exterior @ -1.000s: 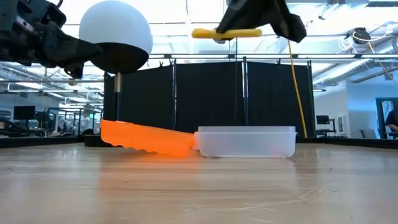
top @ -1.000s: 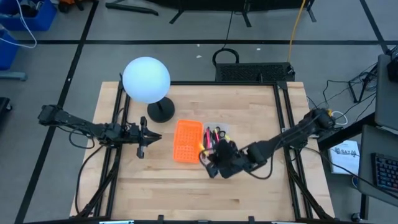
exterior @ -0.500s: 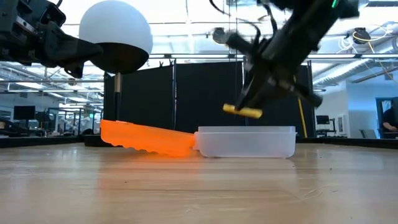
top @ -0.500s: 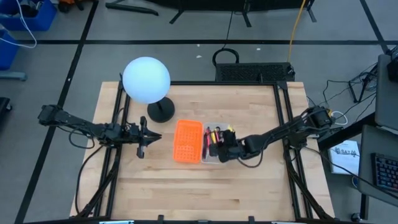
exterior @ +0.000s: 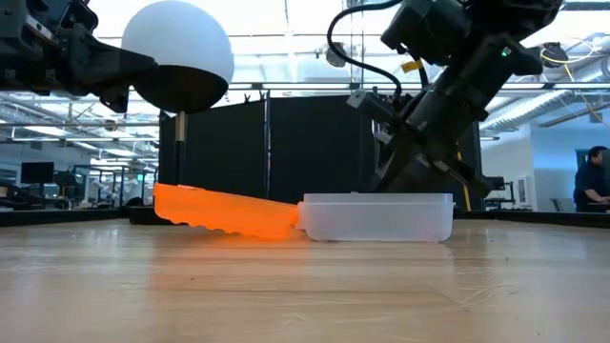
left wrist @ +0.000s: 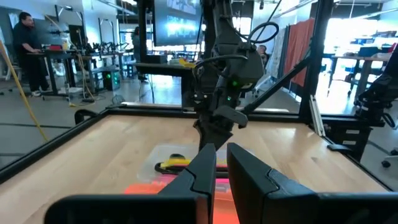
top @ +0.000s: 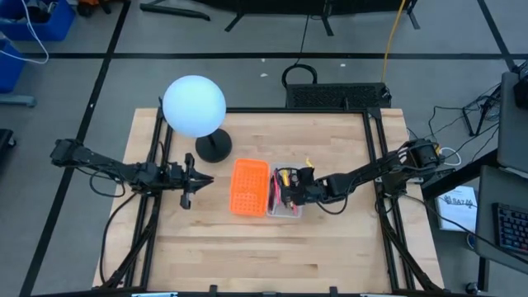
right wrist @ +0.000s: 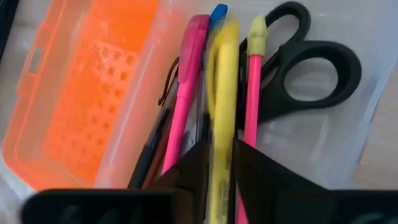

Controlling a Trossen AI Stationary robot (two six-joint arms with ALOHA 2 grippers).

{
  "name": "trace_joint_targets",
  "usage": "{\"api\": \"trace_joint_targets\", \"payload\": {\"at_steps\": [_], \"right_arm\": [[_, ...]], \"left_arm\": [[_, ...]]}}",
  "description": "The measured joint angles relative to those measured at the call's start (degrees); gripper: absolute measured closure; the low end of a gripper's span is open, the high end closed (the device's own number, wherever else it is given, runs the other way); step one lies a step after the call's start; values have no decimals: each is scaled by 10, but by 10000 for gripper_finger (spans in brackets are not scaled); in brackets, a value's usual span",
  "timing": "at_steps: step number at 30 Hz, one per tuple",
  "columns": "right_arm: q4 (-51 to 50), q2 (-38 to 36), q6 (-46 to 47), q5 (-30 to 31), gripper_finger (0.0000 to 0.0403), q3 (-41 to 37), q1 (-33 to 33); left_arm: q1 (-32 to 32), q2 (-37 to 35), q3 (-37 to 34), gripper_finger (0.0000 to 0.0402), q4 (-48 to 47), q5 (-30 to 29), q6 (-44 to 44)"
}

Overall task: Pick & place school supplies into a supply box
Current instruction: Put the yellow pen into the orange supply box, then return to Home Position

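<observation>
Yellow pen (right wrist: 222, 106) lies lengthwise in the supply box (top: 285, 211), between right hand (right wrist: 216, 163) fingers.

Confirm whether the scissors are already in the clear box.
Yes: the right wrist view shows the scissors lying inside the clear box beside the pens.
</observation>
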Motion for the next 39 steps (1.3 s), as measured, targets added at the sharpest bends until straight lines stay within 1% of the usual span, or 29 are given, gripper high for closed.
{"api": "trace_joint_targets", "payload": {"at_steps": [4,6,9,12,16,19,23,25,28,30,35,37,39], "right_arm": [[0,0,-1,0,289,0,0],[0,0,0,0,276,0,0],[0,-1,-13,0,267,0,0],[1,-22,-66,0,268,0,0],[-2,-70,-186,0,273,0,1],[-4,-124,-289,1,278,0,5],[-13,-204,-440,8,299,0,14],[-10,-244,-520,30,321,-2,25],[0,-309,-616,59,373,-35,48],[-1,-355,-644,62,394,-71,56],[9,-488,-664,61,401,-182,83],[34,-540,-680,60,401,-232,100],[54,-588,-694,60,402,-270,112]], "left_arm": [[0,0,0,353,-3,0,-5],[0,0,0,353,-4,0,-5],[0,0,0,353,-4,0,-6],[0,0,0,353,-4,1,4],[-2,0,0,353,-4,7,33],[-15,-1,0,357,-3,19,57],[-52,-20,0,392,12,13,104],[-73,-37,1,395,13,-5,128],[-104,-64,8,397,1,-17,165],[-124,-82,8,397,-6,-26,191],[-166,-113,9,398,-37,-112,250],[-176,-114,9,399,-68,-129,281],[-180,-112,9,399,-83,-145,291]]}}
